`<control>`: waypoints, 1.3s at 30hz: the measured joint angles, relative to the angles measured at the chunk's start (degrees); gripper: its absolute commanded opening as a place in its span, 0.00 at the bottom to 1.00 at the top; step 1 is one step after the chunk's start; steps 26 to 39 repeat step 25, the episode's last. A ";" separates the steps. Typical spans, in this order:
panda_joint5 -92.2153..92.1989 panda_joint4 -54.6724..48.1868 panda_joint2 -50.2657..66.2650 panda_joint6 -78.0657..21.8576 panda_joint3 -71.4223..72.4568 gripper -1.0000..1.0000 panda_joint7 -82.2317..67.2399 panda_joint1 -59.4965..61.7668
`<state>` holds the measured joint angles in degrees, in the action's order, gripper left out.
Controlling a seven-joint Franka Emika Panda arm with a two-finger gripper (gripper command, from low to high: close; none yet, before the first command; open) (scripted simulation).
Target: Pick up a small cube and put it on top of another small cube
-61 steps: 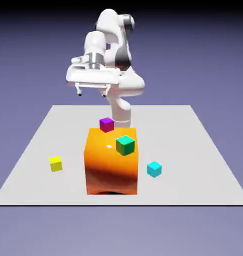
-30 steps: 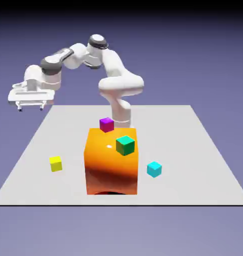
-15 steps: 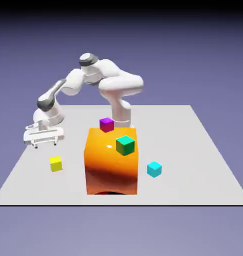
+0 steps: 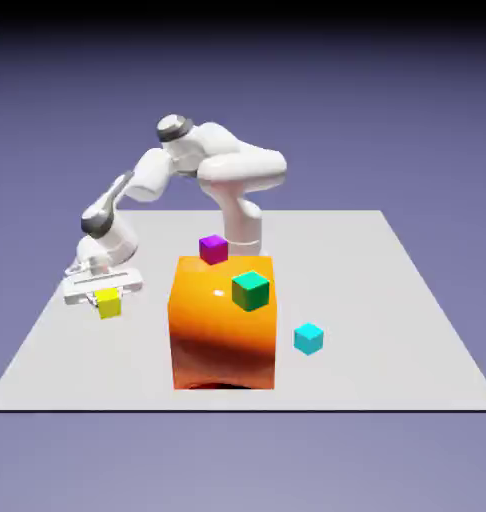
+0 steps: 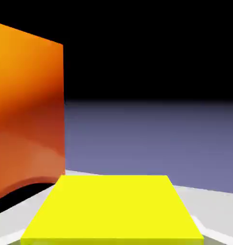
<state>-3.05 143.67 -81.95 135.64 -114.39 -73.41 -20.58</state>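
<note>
The small plain bright yellow cube is grasped between the fingers of the white two-finger gripper, near the left edge of the pale grey flat worktop in the exterior view. Whether the cube touches the surface beneath it, I cannot tell. In the hand view its flat upper face fills the bottom middle and largely hides the fingertips.

To its right, well apart, the big glossy orange block stands near the middle of the worktop's front edge; the hand view shows a dark curved hollow low on it. The small green cube appears against the block's upper right part, and the small purple cube at its far upper edge; what bears either one is unclear. The small cyan cube lies right of the block, apart from it, towards the front right corner.

The jointed white arm bends leftward from its base at the worktop's far edge.
</note>
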 measured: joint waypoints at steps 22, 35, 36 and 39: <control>-13.18 29.02 10.17 -7.21 34.21 0.00 12.64 8.32; -13.43 29.14 10.33 -6.89 34.22 1.00 12.38 8.16; -13.43 29.14 10.33 -6.89 34.22 1.00 12.38 8.16; -13.43 29.14 10.33 -6.89 34.22 1.00 12.38 8.16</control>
